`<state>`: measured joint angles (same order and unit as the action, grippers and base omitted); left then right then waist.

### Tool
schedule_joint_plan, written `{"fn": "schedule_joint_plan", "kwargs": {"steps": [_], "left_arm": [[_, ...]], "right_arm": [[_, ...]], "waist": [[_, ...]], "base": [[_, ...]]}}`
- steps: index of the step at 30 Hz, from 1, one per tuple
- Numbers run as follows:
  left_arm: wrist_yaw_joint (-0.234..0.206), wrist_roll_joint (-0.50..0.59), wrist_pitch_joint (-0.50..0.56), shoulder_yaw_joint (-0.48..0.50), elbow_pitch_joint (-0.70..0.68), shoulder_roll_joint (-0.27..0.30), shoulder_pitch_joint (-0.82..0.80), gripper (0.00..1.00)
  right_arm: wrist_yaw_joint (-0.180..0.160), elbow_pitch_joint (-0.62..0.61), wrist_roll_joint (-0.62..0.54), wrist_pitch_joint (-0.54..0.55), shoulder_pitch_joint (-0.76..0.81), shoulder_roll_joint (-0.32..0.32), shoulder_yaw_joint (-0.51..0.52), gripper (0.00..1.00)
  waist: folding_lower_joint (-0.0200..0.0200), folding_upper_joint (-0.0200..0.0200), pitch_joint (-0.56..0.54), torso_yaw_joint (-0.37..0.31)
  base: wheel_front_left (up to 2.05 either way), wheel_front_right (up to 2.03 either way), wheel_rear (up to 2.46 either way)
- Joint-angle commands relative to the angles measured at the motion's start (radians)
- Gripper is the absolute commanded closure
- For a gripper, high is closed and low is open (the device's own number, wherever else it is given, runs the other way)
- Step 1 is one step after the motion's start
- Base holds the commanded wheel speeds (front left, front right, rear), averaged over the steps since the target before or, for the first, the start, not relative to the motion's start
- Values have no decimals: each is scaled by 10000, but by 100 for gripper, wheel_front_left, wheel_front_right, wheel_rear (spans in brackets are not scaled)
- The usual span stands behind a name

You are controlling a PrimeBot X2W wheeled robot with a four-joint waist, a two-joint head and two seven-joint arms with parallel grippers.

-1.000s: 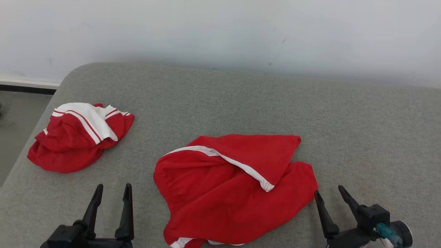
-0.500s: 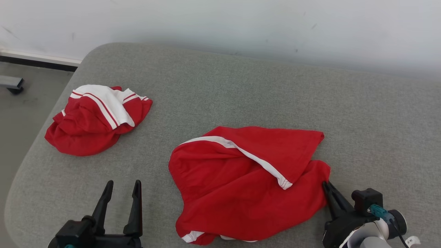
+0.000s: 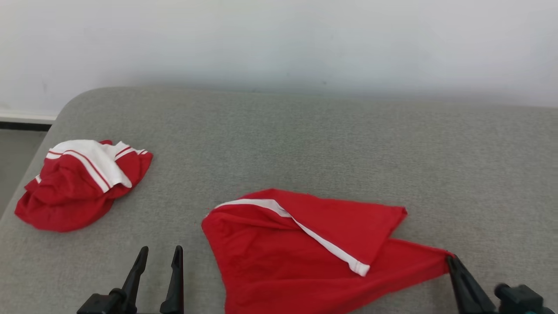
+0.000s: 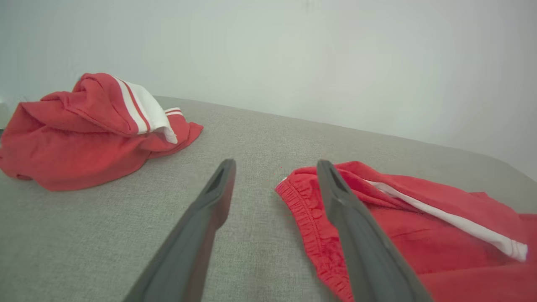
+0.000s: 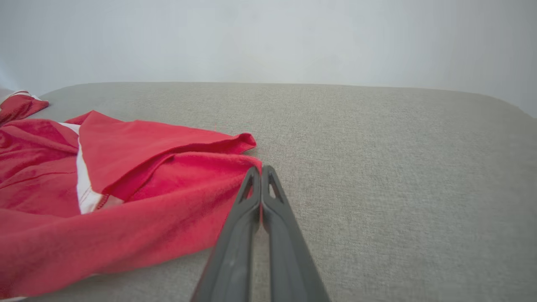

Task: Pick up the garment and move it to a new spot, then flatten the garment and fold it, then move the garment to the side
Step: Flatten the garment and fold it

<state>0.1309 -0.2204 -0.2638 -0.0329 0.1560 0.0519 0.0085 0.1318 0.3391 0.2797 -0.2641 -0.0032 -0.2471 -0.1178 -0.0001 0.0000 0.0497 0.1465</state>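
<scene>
Your right gripper (image 3: 449, 258), spread a second ago, now has its fingers pressed together, pinching the right corner of the red garment (image 3: 305, 261). That corner is now drawn out into a taut point. The garment lies near-centre on the grey worktop (image 3: 305, 144). Your left gripper (image 3: 161, 249) stays spread, just left of it. The frame cuts off the garment's near hem. Far left lies a second red-and-white garment (image 3: 78, 187), crumpled.

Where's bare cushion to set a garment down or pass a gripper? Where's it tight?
Free: far right of the grey cushion, between the spread red garment and the wall; also the gap between that garment and the bunched red-and-white garment. Crowded: the left corner and the near edge, where the left gripper and right gripper sit.
</scene>
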Motion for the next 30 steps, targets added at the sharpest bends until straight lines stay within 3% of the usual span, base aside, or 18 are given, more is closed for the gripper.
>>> {"fn": "schedule_joint_plan", "kwargs": {"steps": [1, 9, 16, 23, 30], "left_arm": [[-14, 12, -10, -4, 7, -7, 92, 0], [-14, -66, -10, 12, 31, -12, 112, 0], [-14, -111, -9, -157, 87, -12, -84, 0], [-14, -223, -8, -442, 128, -14, -523, 0], [-15, -488, -10, -857, 215, -14, -890, 0]], "right_arm": [[-23, -276, -84, -2, 385, -147, 197, 100], [-23, -1506, 150, 312, 1432, 2, 622, 100], [-23, -1605, -31, 624, 318, -55, 75, 100], [-23, -119, -166, 805, -2091, -233, -506, 100], [-23, 2666, -411, 709, -4600, 52, -749, 100]], "waist": [[1, 0, -110, -273], [1, 0, -45, -348], [1, 0, 74, -44], [1, 0, 513, 581], [1, 0, 1041, 1165]], "base": [[0, 0, 0], [0, 0, 0], [0, 0, 0], [0, 0, 0], [0, 0, 0]]}}
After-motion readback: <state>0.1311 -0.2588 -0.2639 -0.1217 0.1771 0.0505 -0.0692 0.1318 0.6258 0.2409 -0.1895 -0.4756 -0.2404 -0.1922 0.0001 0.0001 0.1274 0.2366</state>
